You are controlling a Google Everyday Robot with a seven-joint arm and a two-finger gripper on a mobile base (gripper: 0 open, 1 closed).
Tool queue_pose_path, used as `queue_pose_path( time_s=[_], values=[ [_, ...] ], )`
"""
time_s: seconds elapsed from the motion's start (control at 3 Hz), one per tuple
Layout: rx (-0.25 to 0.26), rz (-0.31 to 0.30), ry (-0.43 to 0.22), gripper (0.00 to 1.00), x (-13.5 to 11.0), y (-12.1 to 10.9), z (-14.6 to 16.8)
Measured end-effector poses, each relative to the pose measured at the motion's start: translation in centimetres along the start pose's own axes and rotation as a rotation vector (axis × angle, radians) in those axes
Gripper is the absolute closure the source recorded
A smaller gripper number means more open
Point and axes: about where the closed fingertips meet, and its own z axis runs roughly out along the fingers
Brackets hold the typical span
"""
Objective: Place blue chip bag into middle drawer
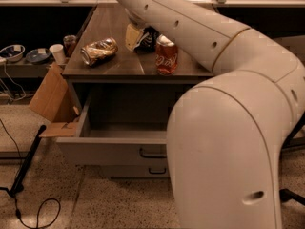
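Observation:
The blue chip bag [148, 38] lies crumpled and dark on the brown cabinet top [114, 63], at its middle rear, partly hidden by my arm. My gripper [133, 34] comes down from above at the bag's left side, right against it. It does not hold the bag. The upper drawer [112, 151] is pulled open below the top. Its grey-beige box looks empty, and its dark handle [152, 154] shows beside my arm's near bulk.
A crushed gold-brown can [99, 50] lies left of the bag and a red soda can [167, 57] stands to its right. A shorter drawer front [151, 171] sits below. A cardboard box [50, 99], cups [57, 53] and floor cables [28, 175] are at the left.

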Motion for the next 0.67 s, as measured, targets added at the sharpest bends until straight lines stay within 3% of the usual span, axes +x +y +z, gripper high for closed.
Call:
queue_pose_path(
  time_s=[0.33,0.67],
  values=[
    [-0.017,-0.056,0.013,0.00,0.71,-0.17,0.27],
    [-0.036,-0.099,0.031,0.14,1.46,-0.51,0.33]
  ],
)
